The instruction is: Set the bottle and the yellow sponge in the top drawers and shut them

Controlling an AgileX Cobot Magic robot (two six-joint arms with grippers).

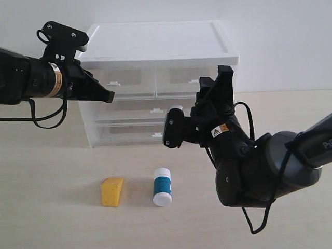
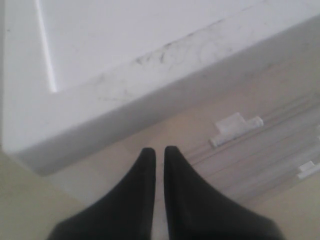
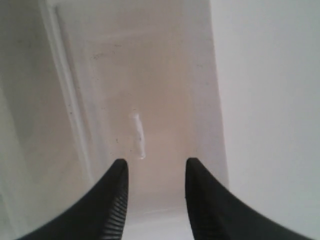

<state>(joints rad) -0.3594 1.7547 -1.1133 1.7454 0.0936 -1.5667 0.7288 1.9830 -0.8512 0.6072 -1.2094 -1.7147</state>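
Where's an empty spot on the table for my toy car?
Bare table lies left of the yellow sponge, and in a band between the cabinet and the sponge and bottle. The near edge in front of both is free too. It is tight between sponge and bottle, and the right arm crowds the table past the bottle.

Lower left of the frame is wide open table (image 1: 46, 207), so it's an easy way in to the sponge (image 1: 112, 192) and bottle (image 1: 162, 193), small gap between those two. The cabinet (image 1: 155, 46) walls off the upper middle. The left gripper (image 1: 106, 96) hangs at its left front; the right gripper (image 1: 217, 82) and bulky right arm (image 1: 259, 171) crowd the right front.
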